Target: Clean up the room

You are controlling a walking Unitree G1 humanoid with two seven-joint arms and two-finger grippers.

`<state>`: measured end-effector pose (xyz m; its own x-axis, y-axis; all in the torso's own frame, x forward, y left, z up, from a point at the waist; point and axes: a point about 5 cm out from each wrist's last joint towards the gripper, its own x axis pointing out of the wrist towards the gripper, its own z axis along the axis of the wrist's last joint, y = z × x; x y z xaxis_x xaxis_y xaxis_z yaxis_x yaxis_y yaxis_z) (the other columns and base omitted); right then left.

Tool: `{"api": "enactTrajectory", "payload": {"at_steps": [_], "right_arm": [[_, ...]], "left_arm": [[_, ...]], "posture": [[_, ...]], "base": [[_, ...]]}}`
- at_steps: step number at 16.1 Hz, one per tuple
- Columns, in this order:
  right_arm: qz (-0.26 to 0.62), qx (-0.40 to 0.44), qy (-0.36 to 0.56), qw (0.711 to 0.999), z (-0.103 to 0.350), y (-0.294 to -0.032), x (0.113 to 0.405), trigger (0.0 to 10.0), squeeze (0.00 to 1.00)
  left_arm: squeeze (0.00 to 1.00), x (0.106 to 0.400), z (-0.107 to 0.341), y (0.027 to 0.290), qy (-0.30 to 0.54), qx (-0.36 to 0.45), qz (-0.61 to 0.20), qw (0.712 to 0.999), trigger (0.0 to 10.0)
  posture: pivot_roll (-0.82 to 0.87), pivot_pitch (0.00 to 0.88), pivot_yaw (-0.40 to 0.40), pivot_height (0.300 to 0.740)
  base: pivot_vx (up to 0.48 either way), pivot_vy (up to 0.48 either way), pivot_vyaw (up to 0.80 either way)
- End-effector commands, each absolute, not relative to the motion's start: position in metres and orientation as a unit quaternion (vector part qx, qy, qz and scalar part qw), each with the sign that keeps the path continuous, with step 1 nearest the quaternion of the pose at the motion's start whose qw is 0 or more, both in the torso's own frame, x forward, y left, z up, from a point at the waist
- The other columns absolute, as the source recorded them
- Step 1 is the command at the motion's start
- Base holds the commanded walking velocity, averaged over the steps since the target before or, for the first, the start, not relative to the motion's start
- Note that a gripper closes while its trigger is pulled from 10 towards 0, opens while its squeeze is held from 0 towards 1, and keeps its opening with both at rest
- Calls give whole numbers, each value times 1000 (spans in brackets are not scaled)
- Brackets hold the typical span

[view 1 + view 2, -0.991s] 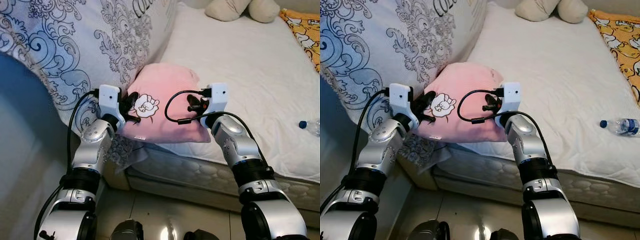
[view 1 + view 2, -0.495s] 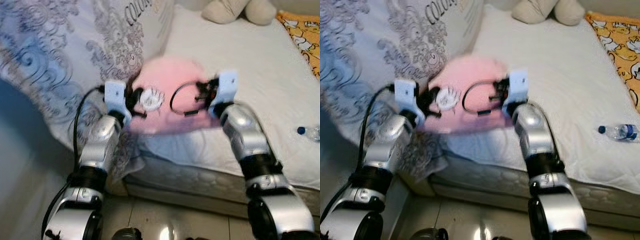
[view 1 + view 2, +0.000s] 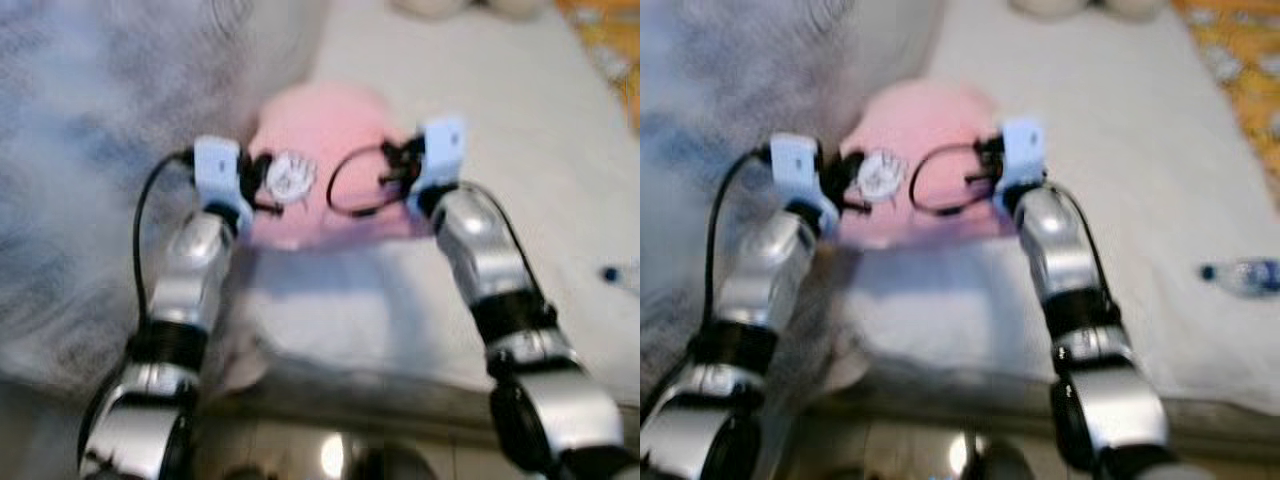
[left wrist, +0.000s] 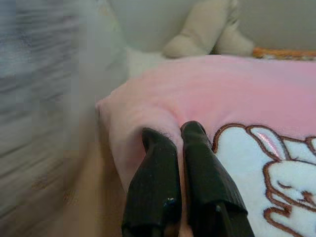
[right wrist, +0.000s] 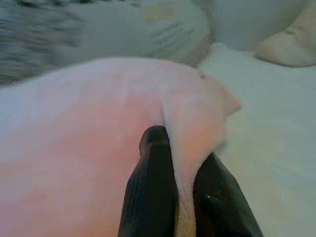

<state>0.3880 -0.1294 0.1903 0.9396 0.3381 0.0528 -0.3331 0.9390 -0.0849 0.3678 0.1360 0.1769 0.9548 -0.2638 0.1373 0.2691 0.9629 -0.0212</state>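
Pillow [image 3: 318, 160]: pink, plush, rabbit patch.

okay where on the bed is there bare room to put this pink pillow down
The white sheet lies bare between the pink pillow, the plush toy at the far end and the water bottle near the right edge. It is crowded on the left, where the patterned duvet is heaped against the pillow.

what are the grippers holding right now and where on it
Both hold the pink pillow: the left gripper pinches a fold at one edge, the right gripper pinches a fold at the opposite side.
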Motion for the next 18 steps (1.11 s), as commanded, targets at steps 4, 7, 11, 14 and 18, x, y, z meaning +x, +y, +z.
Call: {"api": "enactTrajectory", "payload": {"at_steps": [4,7,11,14,18], "right_arm": [[142,-47,-44,988,204,-156,400,10000,0],[157,-67,-18,985,203,-157,407,10000,0],[177,-72,18,981,182,-149,405,10000,0],[186,-97,65,976,149,-149,395,10000,0],[192,-114,86,971,134,-147,390,10000,0]], "left_arm": [[0,372,178,147,-66,-5,-87,994,10000],[0,381,177,147,-56,21,-62,996,10000],[0,385,170,148,-39,39,-43,998,10000],[0,380,148,145,-16,43,-33,998,10000],[0,375,132,143,2,48,-30,998,10000]], "posture": [[3,161,-7,740],[13,224,-21,740],[28,294,-24,740],[31,345,-25,740],[13,359,-28,740]], "base": [[0,0,0],[0,0,0],[0,0,0],[0,0,0],[0,0,0]]}}
